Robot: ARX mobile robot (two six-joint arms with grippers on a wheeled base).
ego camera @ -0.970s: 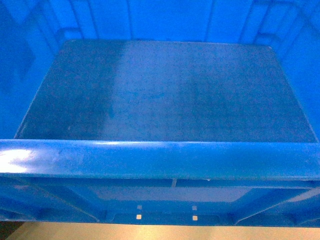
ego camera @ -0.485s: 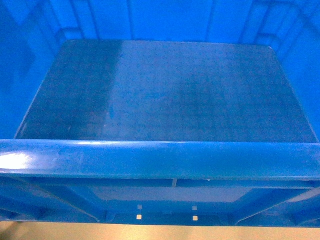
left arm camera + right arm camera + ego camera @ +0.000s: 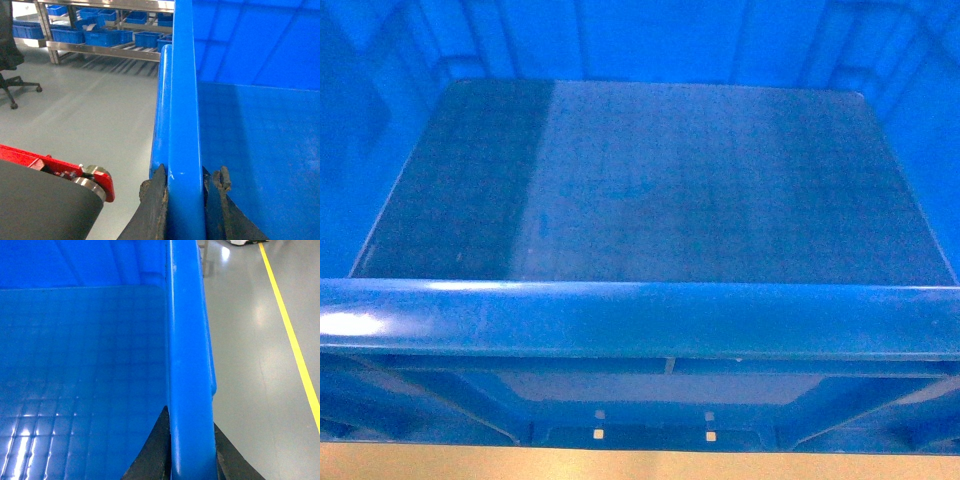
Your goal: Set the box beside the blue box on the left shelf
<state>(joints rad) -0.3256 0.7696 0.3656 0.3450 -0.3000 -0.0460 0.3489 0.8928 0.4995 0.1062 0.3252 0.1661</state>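
Midway, both grippers' fingers (image 3: 155, 200) are clamping the box (image 3: 650, 190) rims, shelf (image 3: 100, 47) well beyond it, placement pending.

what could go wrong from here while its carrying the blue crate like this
1. The left gripper and right gripper pinch only the crate's thin side rims, so it might slip or tilt.
2. The crate fills the head view, hiding the route.
3. An office chair stands near the shelf.

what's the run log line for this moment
box | left gripper clamps left wall | right gripper clamps right wall | box empty | shelf ahead-left
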